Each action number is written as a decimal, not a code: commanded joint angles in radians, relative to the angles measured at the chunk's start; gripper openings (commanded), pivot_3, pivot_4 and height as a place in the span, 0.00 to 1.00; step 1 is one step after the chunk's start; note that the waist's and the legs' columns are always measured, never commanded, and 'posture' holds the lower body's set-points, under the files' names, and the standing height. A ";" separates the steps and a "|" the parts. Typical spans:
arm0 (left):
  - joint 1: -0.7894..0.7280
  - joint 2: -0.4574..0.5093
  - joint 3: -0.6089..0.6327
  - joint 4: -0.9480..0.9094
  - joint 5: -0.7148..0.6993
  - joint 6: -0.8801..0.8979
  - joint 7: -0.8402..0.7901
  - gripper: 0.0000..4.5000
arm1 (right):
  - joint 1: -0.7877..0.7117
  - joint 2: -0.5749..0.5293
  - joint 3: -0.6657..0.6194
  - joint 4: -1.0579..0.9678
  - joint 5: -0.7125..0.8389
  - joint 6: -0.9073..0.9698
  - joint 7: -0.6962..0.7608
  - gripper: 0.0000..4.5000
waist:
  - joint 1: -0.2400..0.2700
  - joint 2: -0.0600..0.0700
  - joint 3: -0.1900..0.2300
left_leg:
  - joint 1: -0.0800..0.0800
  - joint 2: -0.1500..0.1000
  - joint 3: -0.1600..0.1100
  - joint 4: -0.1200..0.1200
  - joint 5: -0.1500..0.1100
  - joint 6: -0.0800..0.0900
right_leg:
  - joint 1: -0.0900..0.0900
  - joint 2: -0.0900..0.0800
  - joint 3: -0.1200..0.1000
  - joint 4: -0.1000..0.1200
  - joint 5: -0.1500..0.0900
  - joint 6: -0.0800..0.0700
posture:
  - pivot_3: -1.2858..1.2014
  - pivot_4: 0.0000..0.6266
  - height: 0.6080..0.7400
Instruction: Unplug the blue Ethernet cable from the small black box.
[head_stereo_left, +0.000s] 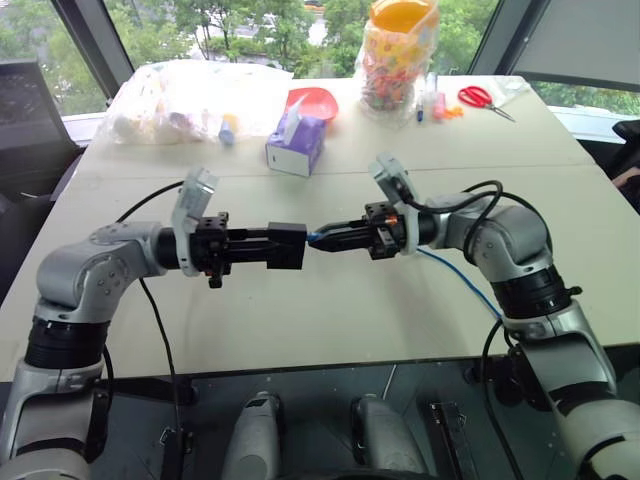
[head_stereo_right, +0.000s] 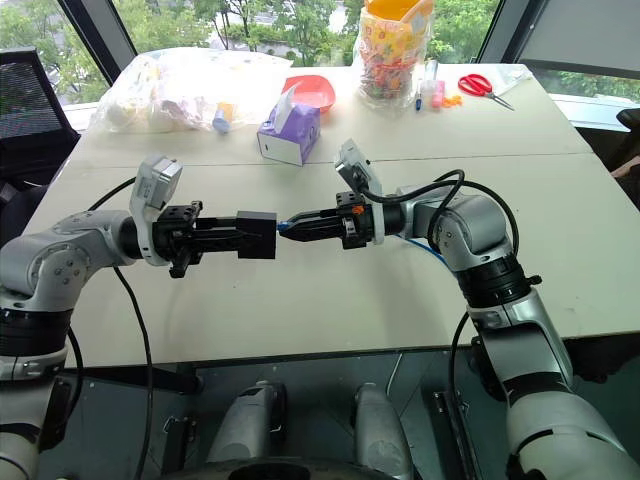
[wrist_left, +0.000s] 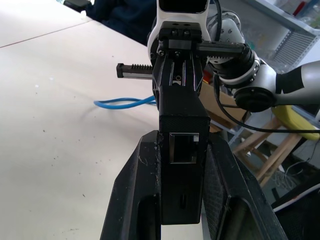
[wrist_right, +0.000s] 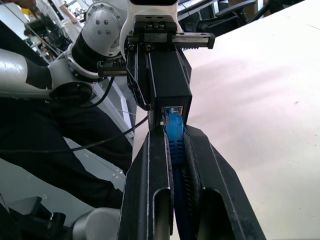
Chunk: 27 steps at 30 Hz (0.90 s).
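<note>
Two grippers meet above the table (head_stereo_left: 330, 320) — left gripper (head_stereo_left: 262, 246) clamped on one small black box (head_stereo_left: 286, 245), right gripper (head_stereo_left: 335, 238) pinched shut on one blue Ethernet cable (wrist_right: 173, 131). Its plug sits at the box's port (seated or not, I cannot tell). Bright-blue cord trails behind the right arm; another port on the box stands empty.

Around the left gripper (head_stereo_left: 268, 246) and right gripper (head_stereo_left: 330, 238), which meet above mid-table (head_stereo_left: 300, 320), bare tabletop lies open toward six o'clock and to either side, while the purple tissue box (head_stereo_left: 297, 143) at twelve o'clock is the nearest obstacle.
</note>
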 joint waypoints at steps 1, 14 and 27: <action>0.008 0.062 0.080 0.005 -0.009 -0.019 -0.035 0.11 | 0.019 -0.109 -0.112 0.014 -0.036 0.049 -0.059 0.00 | 0.001 0.000 0.000 | 0.000 0.000 0.000 0.000 0.000 0.000 | 0.000 0.000 0.000 0.000 0.000 0.000 | 0.52 0.24 0.96; -0.010 0.020 0.064 -0.025 -0.033 0.002 -0.028 0.11 | -0.044 0.048 -0.219 -0.130 0.154 0.268 -0.204 0.49 | 0.003 0.000 0.000 | 0.000 0.000 0.000 -0.001 0.000 0.000 | 0.000 0.000 0.000 -0.001 0.000 0.000 | 0.52 0.24 0.96; -0.028 0.005 0.077 -0.011 -0.040 0.003 -0.010 0.11 | -0.012 0.055 -0.143 -0.174 0.112 0.245 -0.188 0.49 | 0.000 0.000 0.000 | -0.002 0.000 0.000 0.000 0.000 0.001 | 0.000 0.000 0.000 -0.001 0.000 0.000 | 0.52 0.24 0.96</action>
